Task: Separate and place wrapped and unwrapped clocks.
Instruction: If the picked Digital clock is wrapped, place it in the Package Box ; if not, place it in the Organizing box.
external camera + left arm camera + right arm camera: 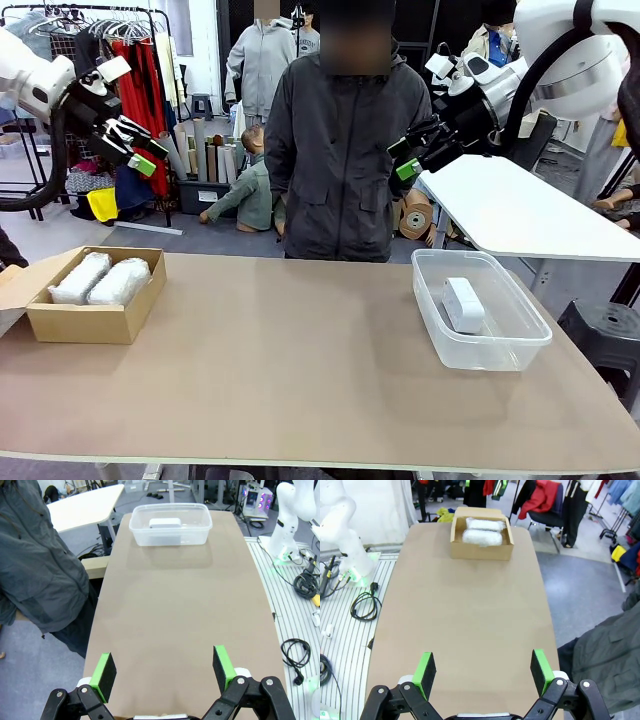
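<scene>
Both wrapped clocks point(100, 281) lay side by side inside the brown cardboard box point(85, 324) at the robot's left end of the table point(290, 370), while the bare white clock point(463, 304) sat alone in the clear plastic tub point(520, 345) at the right end, so the sorting looked finished, each kind kept in its own container and well apart from the other. The left gripper point(135, 147) was raised high above the left side with its jaws spread wide and nothing between the green pads point(105, 672); the right gripper point(415, 152) hung likewise above the right side, fully open and empty, probably parked clear so the person point(340, 150) standing at the far edge could reach the table
</scene>
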Robot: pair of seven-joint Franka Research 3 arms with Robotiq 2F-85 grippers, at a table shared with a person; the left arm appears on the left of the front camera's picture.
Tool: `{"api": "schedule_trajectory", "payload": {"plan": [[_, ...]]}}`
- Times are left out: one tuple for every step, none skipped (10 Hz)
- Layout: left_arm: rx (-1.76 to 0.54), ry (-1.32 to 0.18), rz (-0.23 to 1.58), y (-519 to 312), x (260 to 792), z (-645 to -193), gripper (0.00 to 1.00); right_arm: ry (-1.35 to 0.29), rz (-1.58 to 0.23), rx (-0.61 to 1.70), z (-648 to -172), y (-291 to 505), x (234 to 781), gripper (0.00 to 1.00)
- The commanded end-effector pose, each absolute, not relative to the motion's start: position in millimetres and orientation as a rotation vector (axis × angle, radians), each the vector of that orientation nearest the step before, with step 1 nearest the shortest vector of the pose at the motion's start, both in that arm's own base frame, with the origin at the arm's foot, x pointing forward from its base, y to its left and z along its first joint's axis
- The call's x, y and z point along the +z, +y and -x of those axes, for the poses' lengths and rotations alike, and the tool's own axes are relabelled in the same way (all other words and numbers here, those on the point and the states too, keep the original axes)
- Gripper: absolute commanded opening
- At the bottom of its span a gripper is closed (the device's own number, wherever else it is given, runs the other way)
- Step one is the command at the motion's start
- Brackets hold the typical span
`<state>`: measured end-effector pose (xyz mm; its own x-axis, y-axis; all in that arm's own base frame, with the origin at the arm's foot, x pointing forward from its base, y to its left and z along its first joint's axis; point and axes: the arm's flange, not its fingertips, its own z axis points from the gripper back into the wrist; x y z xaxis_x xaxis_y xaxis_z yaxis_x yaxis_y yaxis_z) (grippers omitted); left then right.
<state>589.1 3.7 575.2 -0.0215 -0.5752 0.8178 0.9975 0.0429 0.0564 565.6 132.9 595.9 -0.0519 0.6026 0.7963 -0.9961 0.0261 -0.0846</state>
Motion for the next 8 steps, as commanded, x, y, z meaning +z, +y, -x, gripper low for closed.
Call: {"api": "schedule_trajectory", "payload": {"plan": [[-1.426,-0.799,0.679,3.6,575.2,-587.2,1.00,-0.796,-0.651,1.459,-565.5,133.4,595.7,1.00],[-1.426,-0.799,0.679,3.6,575.2,-587.2,1.00,-0.796,-0.651,1.459,-565.5,133.4,595.7,1.00],[-1.426,-0.799,0.679,3.6,575.2,-587.2,1.00,-0.796,-0.651,1.459,-565.5,133.4,595.7,1.00],[-1.426,-0.799,0.679,3.6,575.2,-587.2,1.00,-0.796,-0.651,1.459,-565.5,133.4,595.7,1.00],[-1.426,-0.799,0.679,3.6,575.2,-587.2,1.00,-0.796,-0.651,1.459,-565.5,133.4,595.7,1.00],[-1.426,-0.799,0.679,3.6,575.2,-587.2,1.00,-0.796,-0.651,1.459,-565.5,133.4,595.7,1.00],[-1.426,-0.799,0.679,3.6,575.2,-587.2,1.00,-0.796,-0.651,1.459,-565.5,133.4,595.7,1.00],[-1.426,-0.799,0.679,3.6,575.2,-587.2,1.00,-0.796,-0.651,1.459,-565.5,133.4,595.7,1.00]]}}
